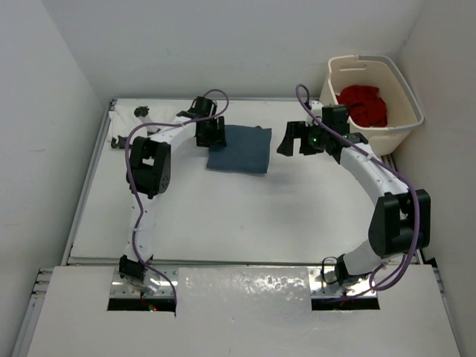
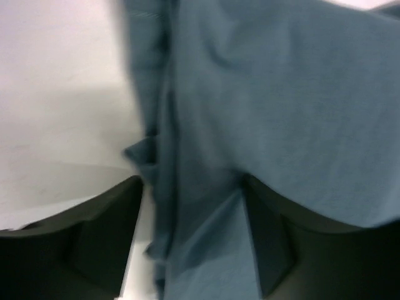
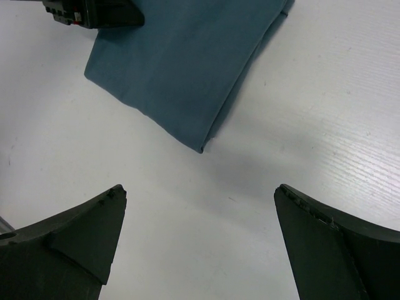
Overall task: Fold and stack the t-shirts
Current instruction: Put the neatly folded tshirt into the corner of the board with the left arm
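The dusty blue-grey t-shirt [image 1: 242, 149] lies folded into a rectangle at the far middle of the table; it also shows in the left wrist view [image 2: 281, 112] and the right wrist view [image 3: 181, 62]. My left gripper [image 1: 210, 137] is at its left edge. Its jaws [image 2: 194, 244] stand apart with blue cloth lying between them, and the right finger lies over the cloth. My right gripper [image 1: 297, 141] hovers just right of the shirt, open and empty [image 3: 200, 244]. The bright red t-shirt [image 1: 363, 104] is bunched in the basket. The white t-shirt with black print lies at the far left corner of the table.
The cream laundry basket [image 1: 405, 97] stands at the far right corner, close behind my right arm. White walls enclose the table on the left, back and right. The left gripper's black body [image 3: 94, 12] shows at the top left of the right wrist view.
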Controlling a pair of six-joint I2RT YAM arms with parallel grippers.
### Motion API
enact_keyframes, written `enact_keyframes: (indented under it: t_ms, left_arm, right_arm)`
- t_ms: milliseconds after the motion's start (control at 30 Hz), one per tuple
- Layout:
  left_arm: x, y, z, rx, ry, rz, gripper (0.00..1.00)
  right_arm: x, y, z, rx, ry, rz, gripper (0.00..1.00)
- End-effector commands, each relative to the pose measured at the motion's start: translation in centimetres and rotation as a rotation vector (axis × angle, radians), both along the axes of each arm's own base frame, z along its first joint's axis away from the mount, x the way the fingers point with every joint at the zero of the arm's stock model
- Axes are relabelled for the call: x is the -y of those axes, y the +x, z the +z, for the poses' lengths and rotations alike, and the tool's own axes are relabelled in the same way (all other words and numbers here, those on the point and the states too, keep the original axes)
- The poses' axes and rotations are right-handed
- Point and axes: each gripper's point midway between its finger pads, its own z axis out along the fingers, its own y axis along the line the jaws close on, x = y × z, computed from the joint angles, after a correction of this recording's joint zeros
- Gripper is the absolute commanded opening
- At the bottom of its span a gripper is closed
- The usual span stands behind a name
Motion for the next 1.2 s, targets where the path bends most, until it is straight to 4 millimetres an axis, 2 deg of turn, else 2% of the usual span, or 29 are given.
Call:
enact_keyframes:
  t_ms: [0, 33, 100, 233, 333, 367, 400, 433, 533, 567, 633, 733, 800, 833, 900, 1033, 1167]
  left_arm:
    - [2.2, -1.5, -3.7, -0.084, -0.037, -0.057, 0.6]
    - [2.4, -1.6, -4.0, -0.09, -0.039, -0.058, 0.51]
    - [2.5, -1.9, -4.6, -0.101, -0.035, -0.061, 0.42]
    - [2.5, -1.7, -4.7, -0.095, -0.035, -0.051, 0.0]
    - [1.6, -0.6, -3.1, -0.034, 0.02, -0.043, 0.0]
    - [1.2, 0.1, -1.5, 0.011, 0.044, -0.056, 0.0]
    - [0.2, 0.6, -0.7, 0.04, 0.099, -0.04, 0.0]
    - [-0.3, 1.1, 1.1, 0.089, 0.13, -0.062, 0.0]
    - [-3.1, 1.9, 3.8, 0.167, 0.257, -0.039, 0.0]
    - [-3.8, 2.2, 5.6, 0.207, 0.289, -0.058, 0.0]
    - [-5.6, 2.4, 7.9, 0.254, 0.333, -0.06, 0.0]
    - [-8.1, 2.7, 10.6, 0.305, 0.387, -0.089, 0.0]
    - [-9.3, 2.8, 11.6, 0.322, 0.405, -0.096, 0.0]
    - [-10.8, 3.1, 12.4, 0.334, 0.434, -0.087, 0.0]
    - [-12.3, 3.2, 13.2, 0.343, 0.455, -0.082, 0.0]
    - [-16.9, 4.0, 15.4, 0.365, 0.514, -0.064, 0.0]
    - [-19.5, 4.8, 17.2, 0.391, 0.547, -0.065, 0.0]
  right_arm:
    - [0.5, 0.1, 1.8, 0.067, -0.019, -0.005, 0.99]
    - [0.6, 0.1, 1.8, 0.069, -0.023, -0.007, 0.99]
    - [0.9, 0.2, 1.9, 0.078, -0.036, -0.017, 0.99]
    - [1.2, 0.2, 2.2, 0.091, -0.052, -0.027, 0.99]
    - [1.4, 0.2, 2.3, 0.1, -0.063, -0.029, 0.99]
    - [1.5, 0.2, 2.4, 0.104, -0.066, -0.031, 0.99]
    - [1.6, 0.1, 2.4, 0.106, -0.072, -0.033, 0.99]
    - [1.7, 0.1, 2.4, 0.108, -0.077, -0.036, 0.99]
    - [2.1, 0.0, 2.3, 0.114, -0.097, -0.049, 0.99]
    - [2.2, 0.1, 2.3, 0.12, -0.102, -0.05, 0.99]
    - [2.5, 0.0, 2.3, 0.122, -0.113, -0.058, 0.99]
    - [2.6, 0.0, 2.1, 0.123, -0.123, -0.058, 0.99]
    - [2.8, -0.1, 2.2, 0.127, -0.132, -0.062, 0.99]
    - [2.9, 0.0, 2.1, 0.128, -0.136, -0.065, 0.99]
    - [3.0, 0.0, 2.1, 0.129, -0.143, -0.071, 0.99]
    - [3.3, 0.1, 2.1, 0.129, -0.154, -0.077, 0.99]
    - [3.3, 0.1, 2.0, 0.128, -0.16, -0.078, 0.99]
